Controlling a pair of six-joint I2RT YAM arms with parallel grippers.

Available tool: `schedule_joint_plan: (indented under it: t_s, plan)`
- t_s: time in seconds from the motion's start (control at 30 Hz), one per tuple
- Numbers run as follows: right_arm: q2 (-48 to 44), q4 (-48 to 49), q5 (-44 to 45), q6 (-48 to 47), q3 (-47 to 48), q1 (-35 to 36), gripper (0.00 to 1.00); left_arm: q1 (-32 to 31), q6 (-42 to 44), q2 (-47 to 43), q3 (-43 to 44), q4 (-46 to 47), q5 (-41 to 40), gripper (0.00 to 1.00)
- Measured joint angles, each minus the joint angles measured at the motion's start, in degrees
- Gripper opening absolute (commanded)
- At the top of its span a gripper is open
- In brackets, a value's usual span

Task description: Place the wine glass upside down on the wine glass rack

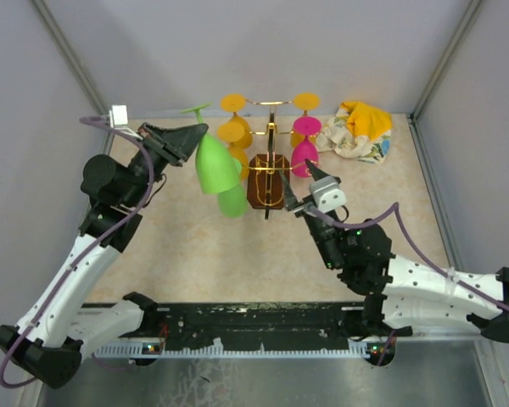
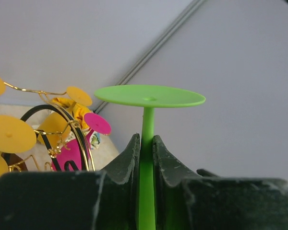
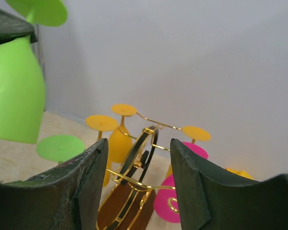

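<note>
Left pincer (image 2: pixel 145 143) nearly closed, clamped on stem of green wine glass (image 1: pixel 216 165). Bowl hangs below pincer, foot above, already inverted for hooking. Wine glass rack (image 1: pixel 271 127) near, toward right pincer (image 3: pixel 139 158). Its jaws apart, empty, beside rack's upper hooks, perhaps for steadying.
</note>
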Motion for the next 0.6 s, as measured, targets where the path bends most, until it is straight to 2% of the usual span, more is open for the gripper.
schedule_joint_plan:
  t_s: [0.13,0.3,0.47,0.6]
  plan:
    - [-3.1,-9.3,7.6,3.1,4.4,0.0,0.57,0.0,7.2,0.5,-1.8,3.4,6.9,0.0]
    - [-3.3,-17.3,15.7,6.1,10.8,0.0,0.6,-2.6,13.8,0.5,-9.9,9.3,13.2,0.0]
    - [-3.6,-25.4,20.9,10.8,15.5,0.0,0.63,-10.6,22.7,-2.5,-18.9,13.2,12.3,0.0]
    - [-4.4,-29.3,22.9,13.0,15.6,0.0,0.64,-18.2,29.5,-3.9,-23.6,21.3,8.9,0.0]
